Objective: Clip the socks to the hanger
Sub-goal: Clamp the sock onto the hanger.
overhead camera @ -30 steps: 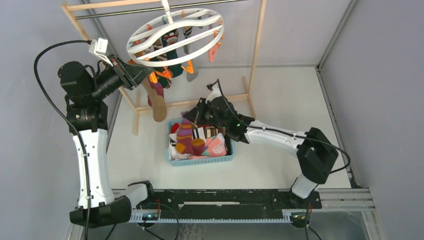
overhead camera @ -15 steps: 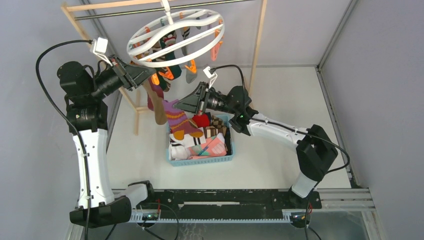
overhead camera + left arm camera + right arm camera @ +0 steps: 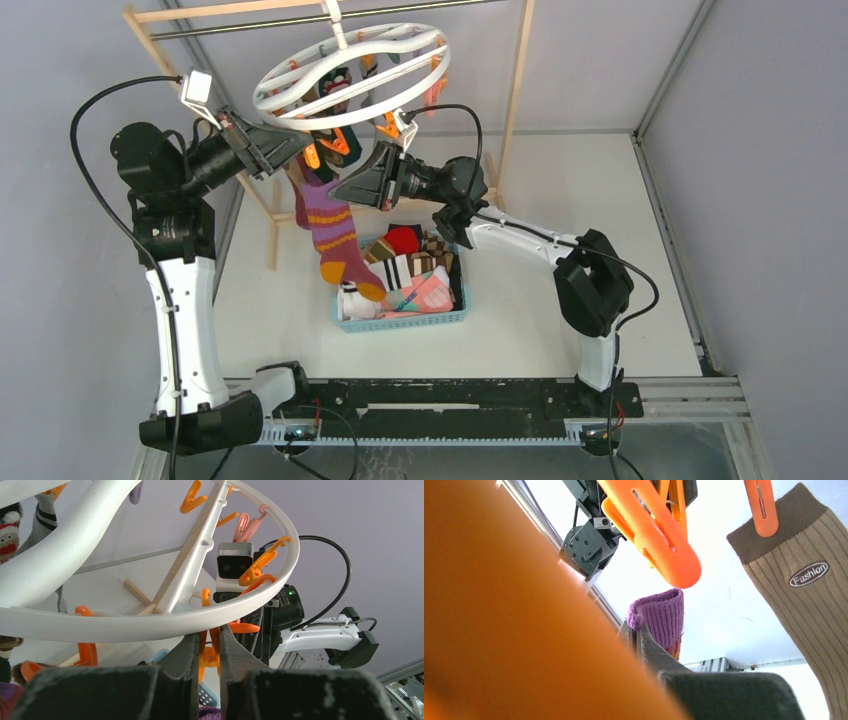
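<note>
Hung by its hook from the wooden rack [image 3: 515, 100] over the far-left part of the counter [image 3: 590, 170]: the hanger [image 3: 125, 626], tilted, with several socks pinned beneath it.

Up at the ring's near-left rim: the left end effector [image 3: 207, 639], narrowed onto an orange clip [image 3: 207, 656] dangling under that rim, one finger against each side of the clip.

Just right of it and a little lower: the right end effector [image 3: 336, 190], closed tight on the purple cuff of the purple-orange striped sock [image 3: 335, 235]. Rest of the sock hanging free from that grip, toe down, over the far-left corner of the blue basket [image 3: 400, 322].

In the right wrist view, cuff poking up between the fingers [image 3: 644, 645], just below the lower tip of the orange clip, with a gap between the two. Beside them, a brown ribbed sock [image 3: 804, 605] marked "Fashion", pinned at its cuff by another clip [image 3: 761, 505].

Lying in the basket, near the middle of the counter: loose socks [image 3: 410, 275] in red, checked, white with black bands and a pink pattern.
</note>
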Robot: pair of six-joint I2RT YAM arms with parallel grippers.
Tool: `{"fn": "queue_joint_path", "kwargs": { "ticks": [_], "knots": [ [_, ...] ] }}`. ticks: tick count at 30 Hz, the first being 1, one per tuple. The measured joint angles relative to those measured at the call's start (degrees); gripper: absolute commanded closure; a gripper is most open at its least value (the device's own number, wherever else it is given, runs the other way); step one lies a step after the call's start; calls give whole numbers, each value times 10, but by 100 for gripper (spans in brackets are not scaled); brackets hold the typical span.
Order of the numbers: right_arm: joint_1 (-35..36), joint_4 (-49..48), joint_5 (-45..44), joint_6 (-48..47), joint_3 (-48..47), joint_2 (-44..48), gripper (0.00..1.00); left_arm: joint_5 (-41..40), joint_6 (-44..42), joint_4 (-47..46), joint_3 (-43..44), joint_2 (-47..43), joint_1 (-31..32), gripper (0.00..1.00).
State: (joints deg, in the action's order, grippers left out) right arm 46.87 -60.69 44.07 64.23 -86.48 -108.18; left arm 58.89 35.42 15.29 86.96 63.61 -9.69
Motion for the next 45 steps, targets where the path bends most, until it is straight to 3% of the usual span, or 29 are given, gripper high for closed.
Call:
{"fn": "queue_joint_path", "kwargs": {
  "ticks": [15, 45],
  "knots": [
    [-10, -84, -35, 56, -60, -73, 100, 15, 12, -11, 0, 3, 0, 89],
    [-14, -111, -67, 72, -94, -92, 100, 18, 13, -12, 0, 6, 0, 91]
  ]
}}
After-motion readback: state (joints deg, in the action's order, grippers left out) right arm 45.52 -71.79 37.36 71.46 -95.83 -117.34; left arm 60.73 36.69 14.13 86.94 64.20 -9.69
